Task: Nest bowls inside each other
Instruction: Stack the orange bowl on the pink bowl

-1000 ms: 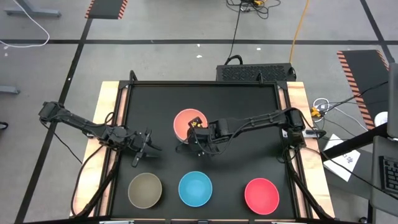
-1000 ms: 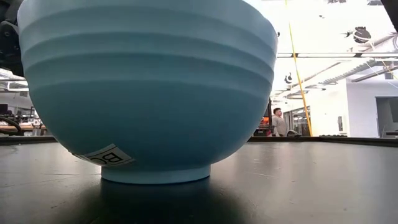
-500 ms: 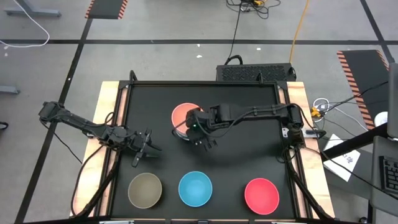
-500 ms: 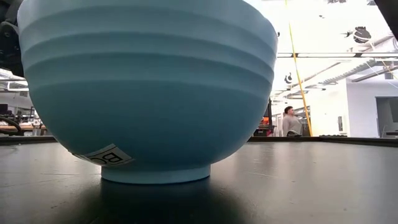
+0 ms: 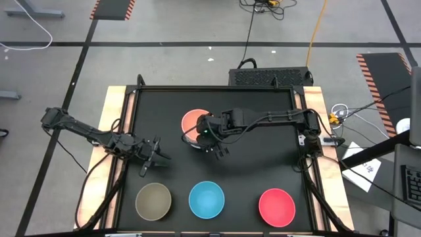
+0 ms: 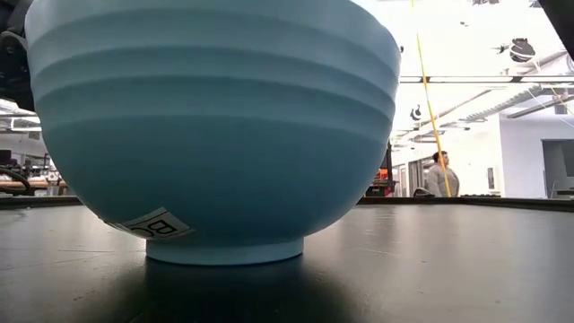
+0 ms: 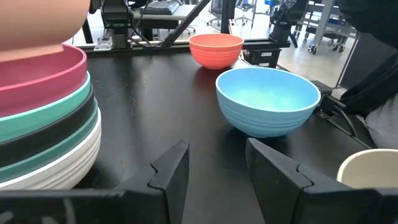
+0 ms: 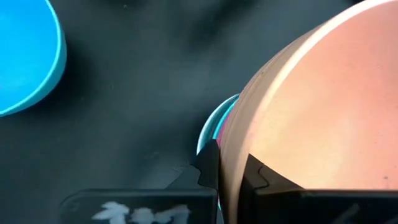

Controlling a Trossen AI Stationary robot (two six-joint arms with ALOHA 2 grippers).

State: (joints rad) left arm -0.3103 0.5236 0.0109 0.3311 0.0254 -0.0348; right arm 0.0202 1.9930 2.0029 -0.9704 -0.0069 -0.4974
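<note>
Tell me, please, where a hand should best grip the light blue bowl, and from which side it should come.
Probably its rim: the light blue bowl stands upright and alone, mouth open upward. Coming from above, one finger inside and one outside the thin wall should work; the curved, ribbed outside is too wide to clasp.

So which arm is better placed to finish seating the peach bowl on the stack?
Right. The right gripper is clamped on the peach-orange bowl's rim, directly over the stack. The left gripper is open and empty, off to the stack's side near the olive-brown bowl.
</note>
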